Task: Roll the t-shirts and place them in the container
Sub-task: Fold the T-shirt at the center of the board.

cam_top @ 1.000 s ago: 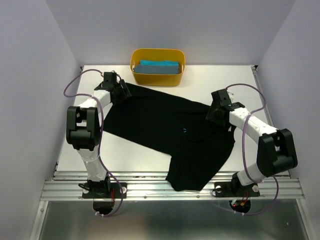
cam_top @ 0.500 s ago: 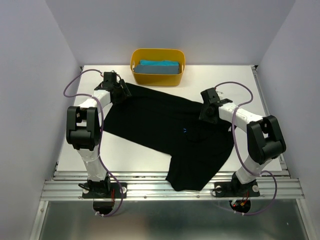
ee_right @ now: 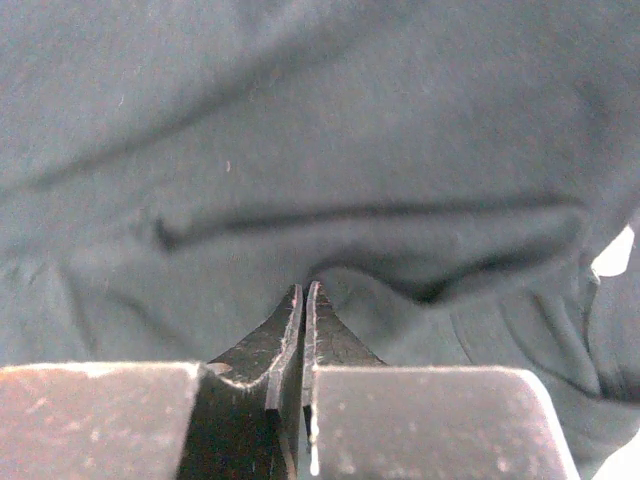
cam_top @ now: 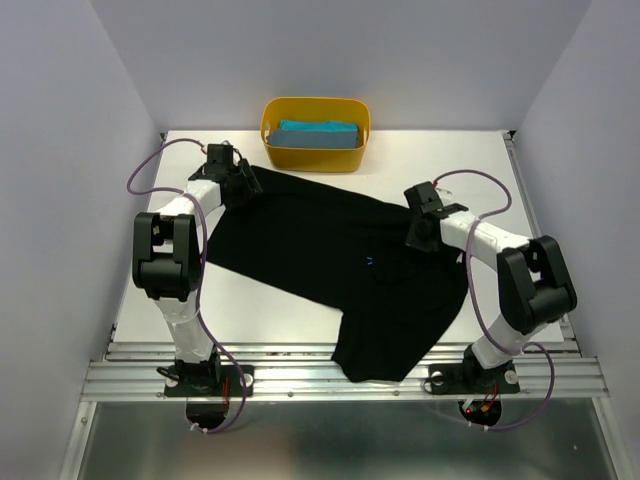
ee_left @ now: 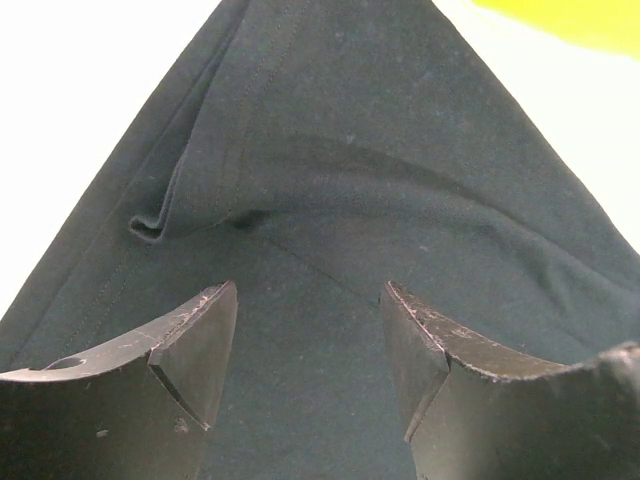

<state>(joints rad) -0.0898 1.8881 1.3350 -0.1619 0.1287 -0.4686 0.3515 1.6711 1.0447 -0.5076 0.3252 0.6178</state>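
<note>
**Position.** The black t-shirt (cam_top: 340, 265) lies spread across the centre of the worktop (cam_top: 480, 170). It is not flat. One corner reaches the upper left and a tail hangs at the near edge, bottom centre. Creases and a small folded hem show in both wrist views. No roll is begun. The teal t-shirt (cam_top: 318, 133) sits folded in the yellow tub (cam_top: 272, 150) at top centre.

**Pincers.** The left pincer (ee_left: 307, 292) stands wide open over the upper-left corner of the black cloth, with fabric between and below its jaws and nothing gripped. The right pincer (ee_right: 303, 295) is fully closed at the shirt's right edge, its tips down on a puckered ridge. Whether any cloth is caught between them cannot be told.

**Risks.**
- The right pincer may have closed on nothing, or on one thin layer only. A pull would then slip free or drag a single ply and twist the shirt.
- If the right side pulls while the left corner is unheld, the whole garment would likely slide rather than tension.
- Rolling over the present creases would likely give a lopsided, loose bundle.
- The overhanging tail may drag the shirt off the near edge.
</note>
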